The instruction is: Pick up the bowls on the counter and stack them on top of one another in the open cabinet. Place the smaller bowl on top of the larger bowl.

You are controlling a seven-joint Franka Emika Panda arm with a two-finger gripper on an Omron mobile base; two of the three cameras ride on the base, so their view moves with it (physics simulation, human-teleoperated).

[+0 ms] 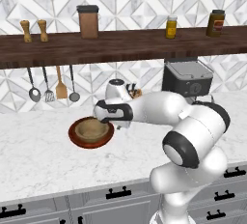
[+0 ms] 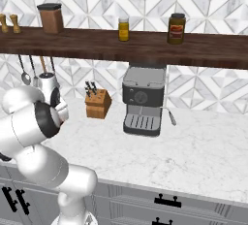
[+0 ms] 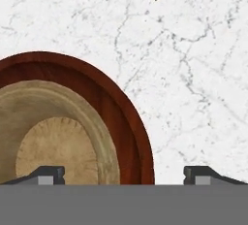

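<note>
your arm bends low and left over the counter (image 1: 38,150), and your gripper (image 3: 124,175) hangs spread wide, holding nothing. two bowls: the smaller bowl (image 1: 91,128) sits inside the larger bowl (image 1: 75,136) on the counter.

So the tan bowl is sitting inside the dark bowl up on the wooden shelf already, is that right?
Not quite: the tan bowl does sit inside the dark bowl, but both are on the marble counter, not on the wooden shelf. The left base view shows this.
</note>
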